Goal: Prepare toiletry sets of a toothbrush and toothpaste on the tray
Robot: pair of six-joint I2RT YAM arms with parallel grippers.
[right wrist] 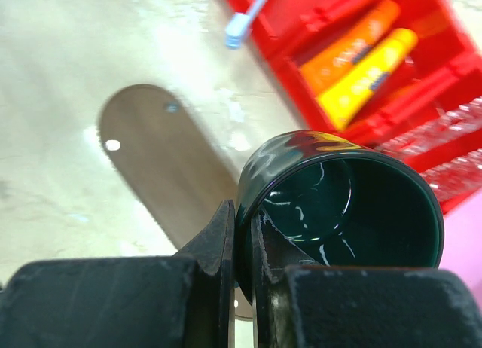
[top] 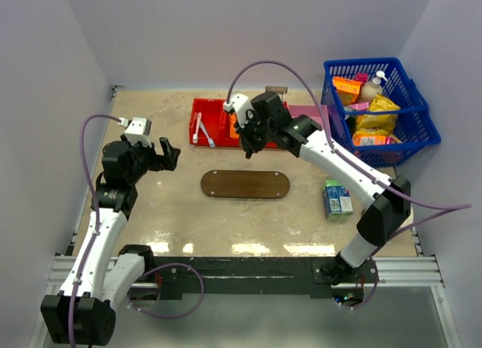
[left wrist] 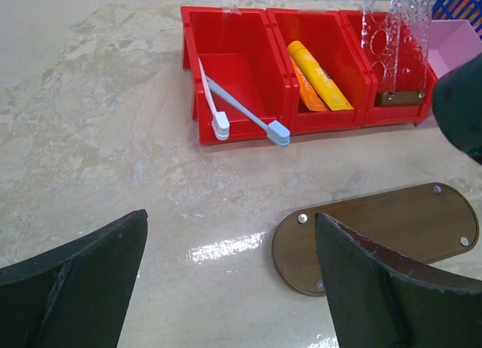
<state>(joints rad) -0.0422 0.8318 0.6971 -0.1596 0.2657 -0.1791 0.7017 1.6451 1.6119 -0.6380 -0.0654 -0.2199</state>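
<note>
White toothbrushes (left wrist: 241, 111) lie in the left compartment of the red bin (left wrist: 226, 20), heads sticking out over its front; they also show in the top view (top: 202, 129). An orange and a yellow toothpaste tube (left wrist: 320, 77) lie in the middle compartment, and show in the right wrist view (right wrist: 361, 69). The dark brown oval tray (top: 245, 184) lies bare in front of the bin. My right gripper (right wrist: 242, 220) is shut on the rim of a dark green cup (right wrist: 339, 205), held above the tray's far edge near the bin. My left gripper (top: 167, 154) is open and empty, left of the tray (left wrist: 392, 227).
A blue basket (top: 407, 77) of goods stands at the back right. A pink box (left wrist: 452, 43) sits right of the bin. Clear plastic packets (left wrist: 392, 39) fill the bin's right compartment. A green carton (top: 338, 197) lies right of the tray.
</note>
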